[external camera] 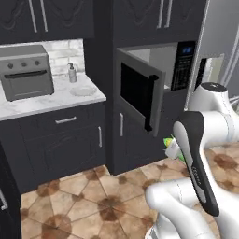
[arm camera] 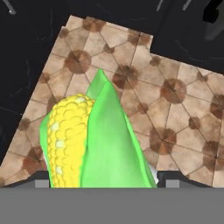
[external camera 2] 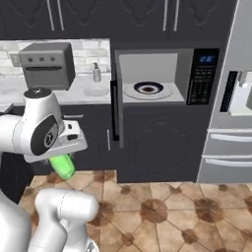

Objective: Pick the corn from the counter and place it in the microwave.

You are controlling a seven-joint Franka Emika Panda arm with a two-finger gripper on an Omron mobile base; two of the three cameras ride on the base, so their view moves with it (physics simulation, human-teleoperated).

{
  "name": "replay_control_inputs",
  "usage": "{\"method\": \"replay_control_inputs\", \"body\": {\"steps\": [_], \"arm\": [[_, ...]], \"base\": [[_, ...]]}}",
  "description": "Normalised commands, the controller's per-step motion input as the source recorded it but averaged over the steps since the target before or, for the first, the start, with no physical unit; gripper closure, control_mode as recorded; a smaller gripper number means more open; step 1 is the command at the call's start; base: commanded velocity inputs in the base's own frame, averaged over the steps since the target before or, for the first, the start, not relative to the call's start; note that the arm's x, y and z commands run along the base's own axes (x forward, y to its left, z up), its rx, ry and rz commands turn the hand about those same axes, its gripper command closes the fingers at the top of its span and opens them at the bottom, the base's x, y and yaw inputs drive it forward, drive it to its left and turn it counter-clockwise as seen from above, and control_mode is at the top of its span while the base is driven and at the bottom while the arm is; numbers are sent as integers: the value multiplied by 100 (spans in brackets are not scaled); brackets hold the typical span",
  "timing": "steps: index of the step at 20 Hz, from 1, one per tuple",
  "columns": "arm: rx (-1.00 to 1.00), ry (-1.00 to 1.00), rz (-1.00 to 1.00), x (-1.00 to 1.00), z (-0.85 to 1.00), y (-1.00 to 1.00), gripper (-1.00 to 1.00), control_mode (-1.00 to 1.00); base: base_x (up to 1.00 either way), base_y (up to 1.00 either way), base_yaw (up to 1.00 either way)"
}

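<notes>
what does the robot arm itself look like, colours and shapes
The arm is glossy white, built of rounded tubular links with bulbous joints. One link carries a long black panel with faint lettering, and a joint cap is dark grey with a small round mark. No loose cables show.

Your arm (external camera: 205, 140) is built of glossy white, rounded shell segments joined at bulbous elbows. In the left base view one link carries a long dark grey band edged in black, with faint lettering too small to read. In the right base view a round joint cap (external camera 2: 45, 138) shows a dark disc bearing a small pale mark.
</notes>
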Motion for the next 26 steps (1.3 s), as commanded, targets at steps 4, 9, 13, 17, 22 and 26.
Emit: {"method": "replay_control_inputs", "body": {"steps": [4,9,13,17,22,26], "arm": [[0,0,0,0,0,0,100,100],[0,0,0,0,0,0,100,100],[0,0,0,0,0,0,100,100],[0,0,0,0,0,0,100,100],[0,0,0,0,0,0,100,100],[0,0,0,0,0,0,100,100]], "base": [[36,-98,-9],[56,-100,-2],[87,-40,1],[100,22,16],[99,11,19],[66,-39,21]]}}
